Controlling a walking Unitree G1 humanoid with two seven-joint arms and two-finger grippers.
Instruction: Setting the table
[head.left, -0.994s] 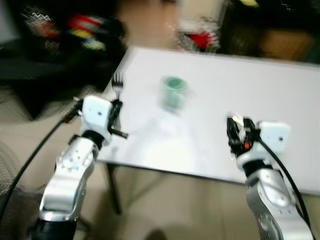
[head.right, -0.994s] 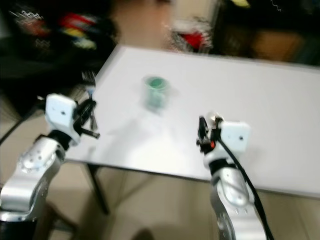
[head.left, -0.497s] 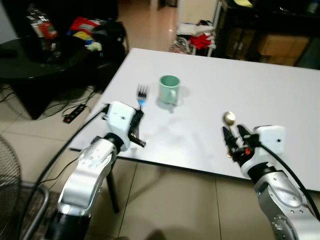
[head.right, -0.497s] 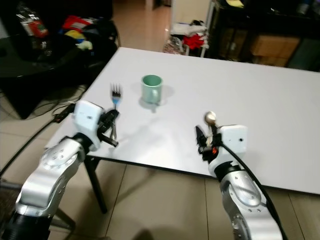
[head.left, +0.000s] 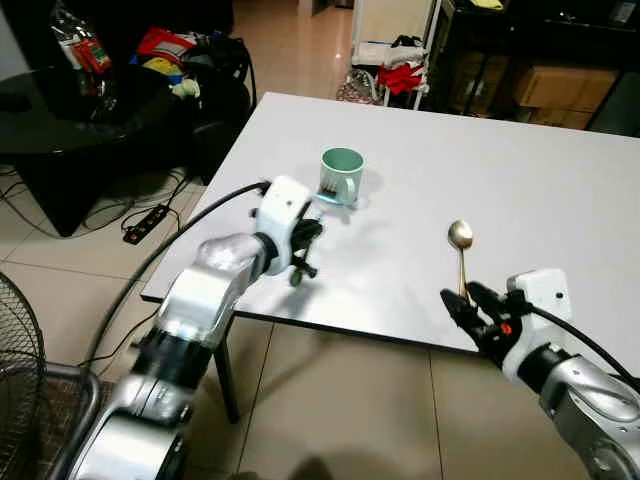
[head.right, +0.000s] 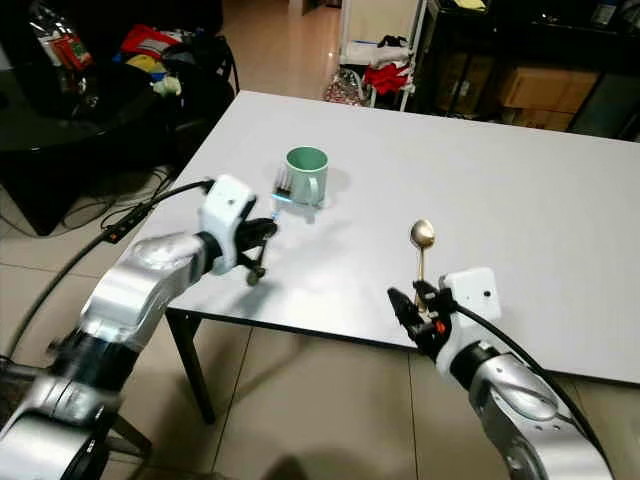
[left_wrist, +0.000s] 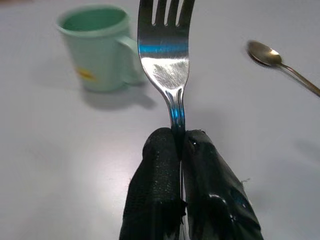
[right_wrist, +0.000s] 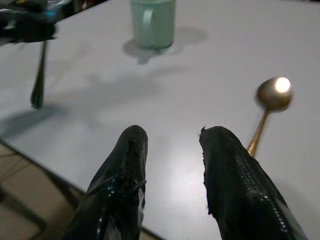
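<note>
The fork (left_wrist: 167, 60) is up off the white table (head.left: 560, 170), pinched by its neck in the left gripper (left_wrist: 181, 150), jaws clamped tight on the thin stem just below the tines, so this looks like the placing step. To do it well, I'd say the fork wants to come down flat and parallel to the near table edge's perpendicular, a little clear of the green mug (head.left: 340, 175), which sits in the upper middle of the left eye frame with its handle turned toward the robot. The grip is high on the fork, so the long handle hangs below the fingers; you can see its dark end dangling in the right wrist view, upper left. That tail should touch the table first, then the tines lowered, or it may pivot and clatter. In the head views the left arm reaches forward and inward from the lower left, forearm angled up toward the centre, wrist cocked so the tines point at the mug. Over on the lower right, the right gripper (right_wrist: 172, 150) hovers at the near table edge with its two fingers spread apart and nothing between them, the gold spoon (head.left: 460, 245) lying on the table just beyond, bowl away from the robot, handle toward the gripper.
</note>
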